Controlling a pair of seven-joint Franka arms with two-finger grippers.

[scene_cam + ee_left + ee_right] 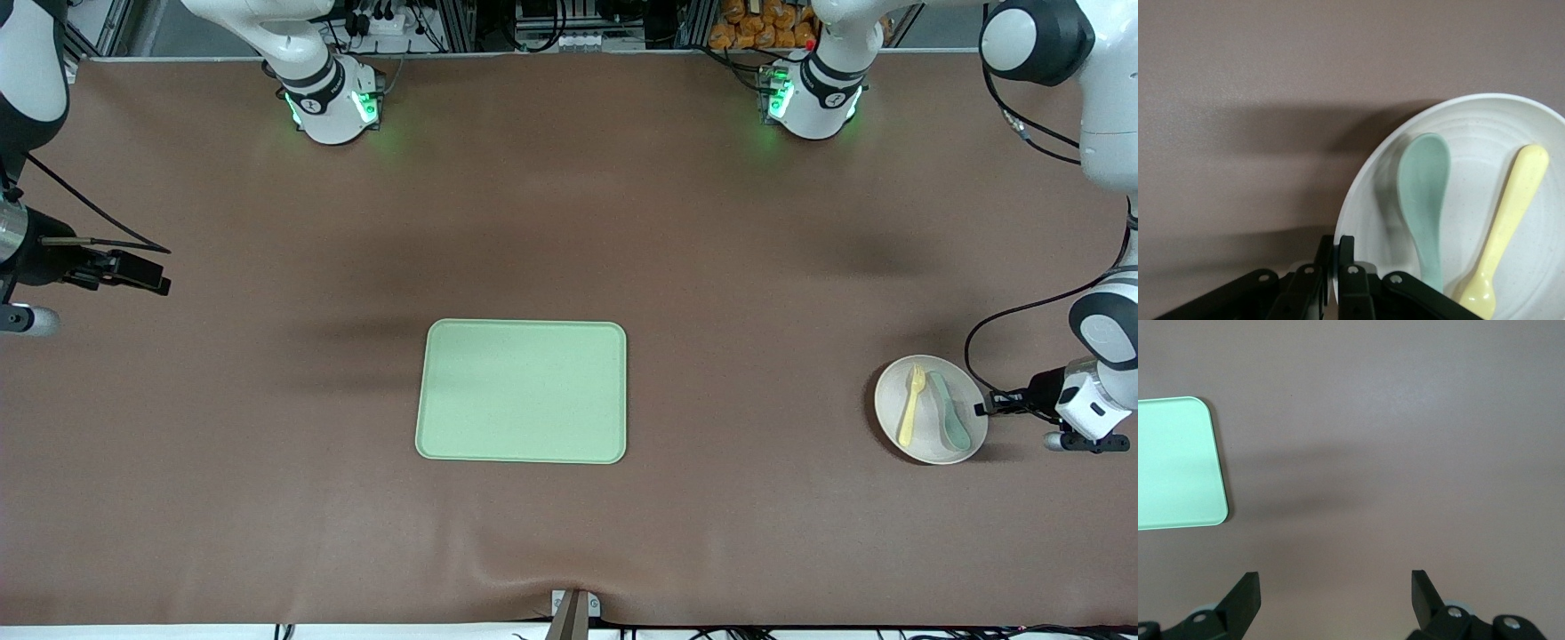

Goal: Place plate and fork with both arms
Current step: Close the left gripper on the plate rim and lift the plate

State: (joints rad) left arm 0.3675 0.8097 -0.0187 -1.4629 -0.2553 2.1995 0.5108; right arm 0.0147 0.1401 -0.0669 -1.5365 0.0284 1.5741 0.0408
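Note:
The off-white plate [892, 402] is at the left arm's end of the table, with the pale-yellow fork [910, 407] and a teal-green spoon [949, 413] lying side by side in it. My left gripper [985, 408] is shut on the plate's rim at the edge toward the left arm's end. The left wrist view shows its fingers [1347, 250] pinching the rim of the plate [1471, 127], with the spoon [1425, 193] and fork [1508, 220] inside. My right gripper [160, 276] is open and empty above bare table at the right arm's end, and waits there [1335, 587].
A rectangular light-green tray [523, 391] lies empty in the middle of the table; one end of it shows in the right wrist view [1175, 463]. Brown table surface lies between the tray and the plate.

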